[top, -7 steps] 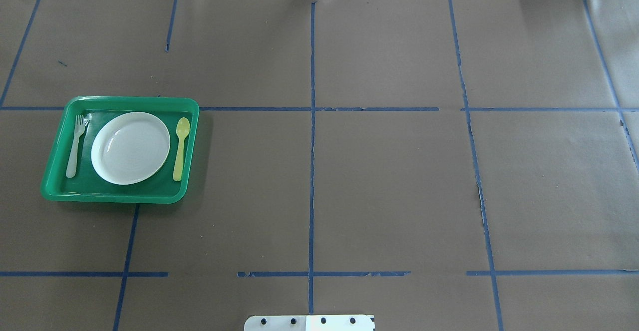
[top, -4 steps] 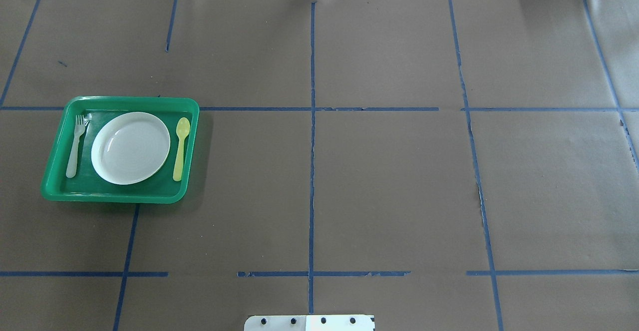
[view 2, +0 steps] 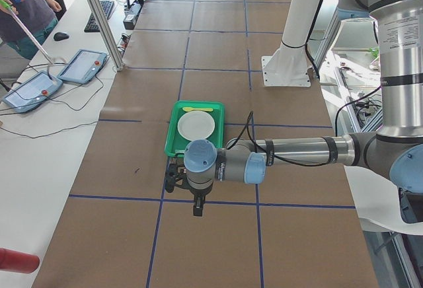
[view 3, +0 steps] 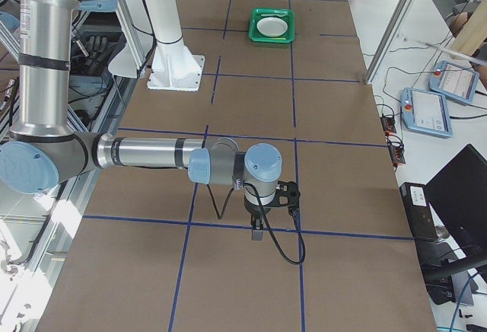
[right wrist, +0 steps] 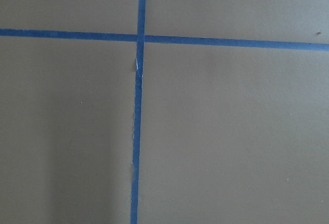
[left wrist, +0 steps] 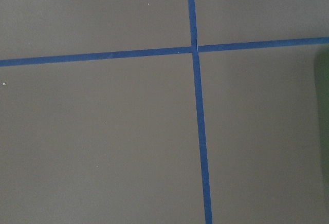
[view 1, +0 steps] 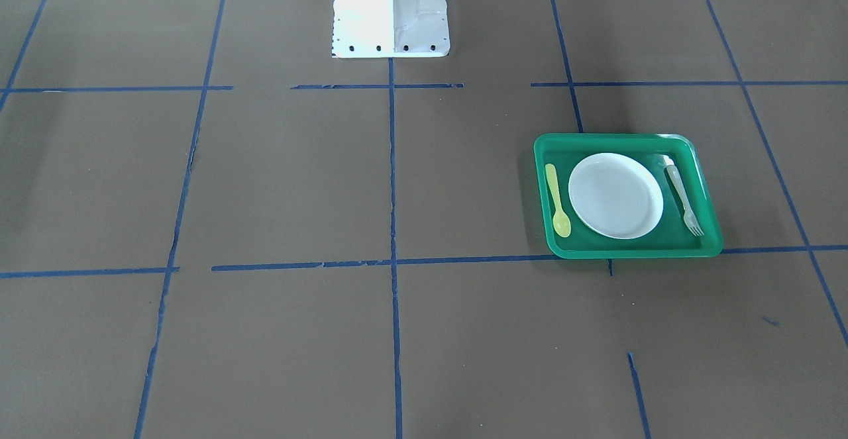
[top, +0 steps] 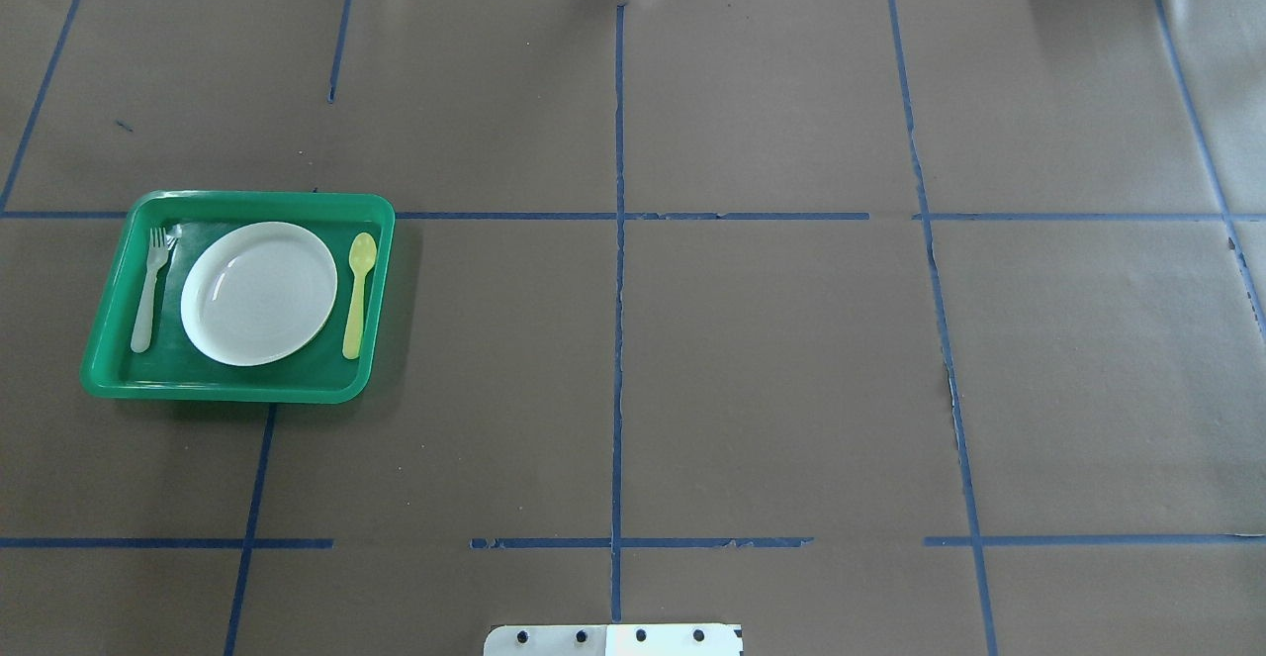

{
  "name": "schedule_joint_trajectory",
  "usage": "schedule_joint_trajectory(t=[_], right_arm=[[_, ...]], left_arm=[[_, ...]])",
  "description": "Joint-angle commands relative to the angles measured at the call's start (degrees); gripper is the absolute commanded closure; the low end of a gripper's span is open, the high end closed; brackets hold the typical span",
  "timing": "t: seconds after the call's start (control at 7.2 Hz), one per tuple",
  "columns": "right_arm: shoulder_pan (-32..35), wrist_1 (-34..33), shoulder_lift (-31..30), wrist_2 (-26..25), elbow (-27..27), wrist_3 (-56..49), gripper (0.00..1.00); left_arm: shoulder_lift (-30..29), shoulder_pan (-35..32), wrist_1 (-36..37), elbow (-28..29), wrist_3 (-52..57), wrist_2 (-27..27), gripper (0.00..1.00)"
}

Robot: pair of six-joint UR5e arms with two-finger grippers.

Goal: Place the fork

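The pale plastic fork (top: 150, 290) lies flat in the green tray (top: 237, 199), left of the white plate (top: 259, 293), tines toward the far side. It also shows in the front-facing view (view 1: 682, 199) in the tray (view 1: 616, 140). My left gripper (view 2: 197, 206) shows only in the exterior left view, just in front of the tray (view 2: 173, 129); I cannot tell if it is open. My right gripper (view 3: 257, 233) shows only in the exterior right view, far from the tray (view 3: 272, 40); I cannot tell its state. Neither gripper touches the fork.
A yellow spoon (top: 357, 295) lies in the tray right of the plate. Brown paper with blue tape lines (top: 618, 339) covers the table. The white robot base (view 1: 391, 12) stands at the table's robot side. Operator tablets (view 2: 82, 65) lie beyond the table's edge.
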Motion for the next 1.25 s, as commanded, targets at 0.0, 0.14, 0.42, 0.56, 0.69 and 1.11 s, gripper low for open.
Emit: schedule_joint_trajectory(t=[0.0, 0.14, 0.42, 0.56, 0.69, 1.11], right_arm=[[0.0, 0.0, 0.0, 0.0, 0.0, 0.01, 0.0], [0.0, 0.0, 0.0, 0.0, 0.0, -0.08, 0.0], [0.0, 0.0, 0.0, 0.0, 0.0, -0.08, 0.0], [0.0, 0.0, 0.0, 0.0, 0.0, -0.08, 0.0], [0.0, 0.0, 0.0, 0.0, 0.0, 0.01, 0.0], [0.0, 0.0, 0.0, 0.0, 0.0, -0.08, 0.0]], left_arm=[[-0.07, 0.11, 3.18, -0.88, 2.42, -0.01, 0.0], [-0.51, -0.41, 7.19, -1.32, 4.62, -0.01, 0.0], [-0.6, -3.66, 11.35, -3.08, 7.71, 0.25, 0.0], [-0.6, -4.28, 11.27, -2.91, 7.72, 0.25, 0.0], [-0.69, -4.63, 11.36, -2.82, 7.72, 0.25, 0.0], [-0.69, -4.63, 11.27, -2.73, 7.72, 0.25, 0.0]])
